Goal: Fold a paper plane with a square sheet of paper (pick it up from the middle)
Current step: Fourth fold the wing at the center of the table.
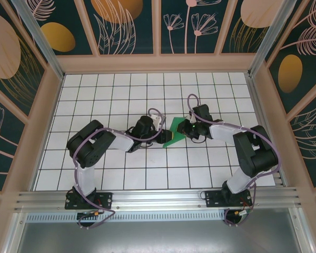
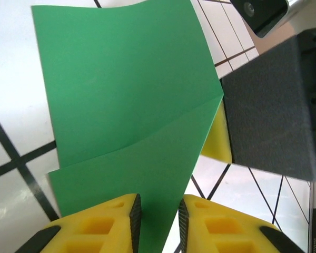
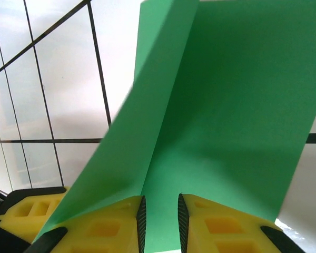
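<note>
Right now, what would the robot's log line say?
paper: green, creased | left gripper: slightly open around paper edge | right gripper: slightly open around paper edge

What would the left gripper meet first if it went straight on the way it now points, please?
The creased green sheet of paper, which lies between the left gripper's parted fingers and stretches ahead; beyond it probably the white gridded table, though depth is unclear.
</note>
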`<state>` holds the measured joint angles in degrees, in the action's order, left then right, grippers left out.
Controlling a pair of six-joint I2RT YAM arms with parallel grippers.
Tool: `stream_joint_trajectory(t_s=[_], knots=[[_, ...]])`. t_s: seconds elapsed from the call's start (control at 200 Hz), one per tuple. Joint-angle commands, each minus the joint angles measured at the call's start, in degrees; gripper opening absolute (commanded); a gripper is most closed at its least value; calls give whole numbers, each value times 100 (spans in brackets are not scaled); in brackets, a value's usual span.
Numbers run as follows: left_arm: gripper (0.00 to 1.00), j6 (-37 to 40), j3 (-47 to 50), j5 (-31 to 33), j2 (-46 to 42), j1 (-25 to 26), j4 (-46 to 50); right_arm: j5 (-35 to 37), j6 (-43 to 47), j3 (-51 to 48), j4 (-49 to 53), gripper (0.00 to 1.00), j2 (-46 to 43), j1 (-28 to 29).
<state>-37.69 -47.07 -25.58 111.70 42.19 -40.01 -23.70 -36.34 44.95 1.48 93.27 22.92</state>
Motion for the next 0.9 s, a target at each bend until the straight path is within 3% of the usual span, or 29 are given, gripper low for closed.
stream_joint_trajectory(t_s=[0.0, 0.535, 0.896], knots=[[27, 110, -225, -138, 148, 25, -64, -60, -31, -54, -111, 27, -2, -29], [29, 1085, -342, 236, 212, 25, -60, 438, -61, 49, 95, 25, -111, -100], [47, 1648, -573, 69, 351, 24, -11, 357, -154, 247, -31, 28, -113, -197]])
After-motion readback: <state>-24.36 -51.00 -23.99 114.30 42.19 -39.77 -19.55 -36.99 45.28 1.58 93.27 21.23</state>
